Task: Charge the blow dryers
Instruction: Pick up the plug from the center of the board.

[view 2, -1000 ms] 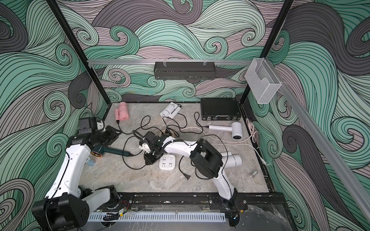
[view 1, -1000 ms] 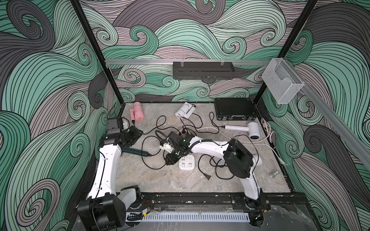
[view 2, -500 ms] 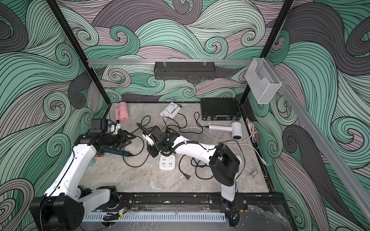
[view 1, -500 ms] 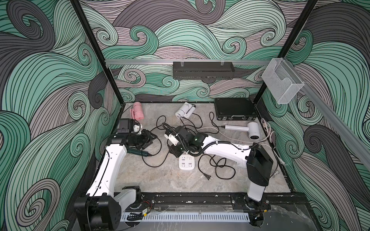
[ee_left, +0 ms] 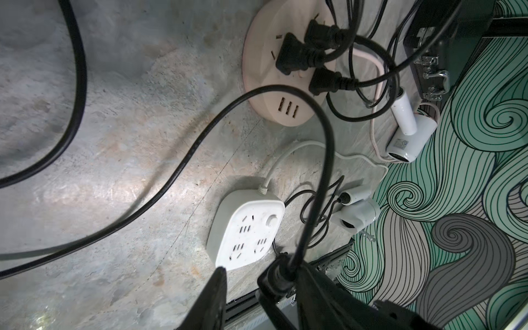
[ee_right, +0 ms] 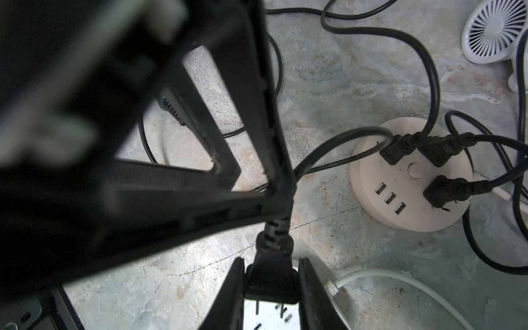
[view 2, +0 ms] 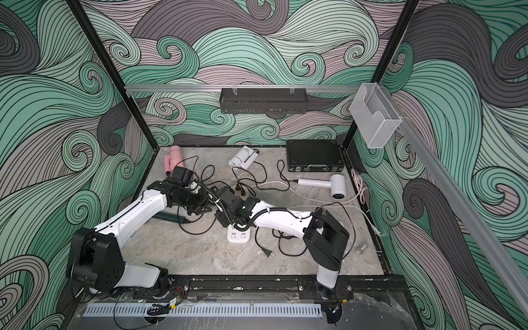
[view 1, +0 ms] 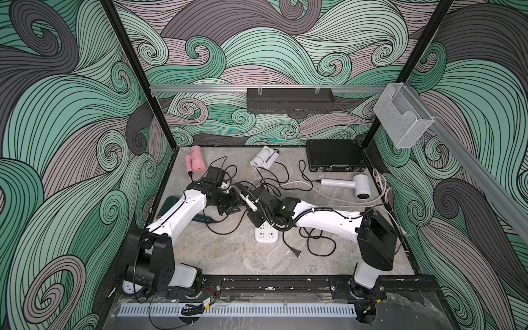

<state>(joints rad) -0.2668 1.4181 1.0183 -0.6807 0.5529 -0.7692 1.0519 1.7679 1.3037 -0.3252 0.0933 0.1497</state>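
Over socket block (ee_left: pixel 243 225): right fingers (ee_right: pixel 228 294) pinch plug (ee_right: pixel 271 280); left fingers (ee_left: pixel 208 303) parted around cord (ee_left: pixel 314 200).

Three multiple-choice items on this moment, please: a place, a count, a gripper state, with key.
1. On the grey stone table, the small pink blow dryer lies: A) at the front edge B) in the far left corner C) in the centre
2. USB ports on the round peach socket hub: A) one B) five C) three
3. The right gripper is: A) shut on a black two-prong plug B) open, empty C) out of view

1 B: it lies far back on the robot's left. 2 C: three slots in a row. 3 A: it clamps the plug's sides in the right wrist view.
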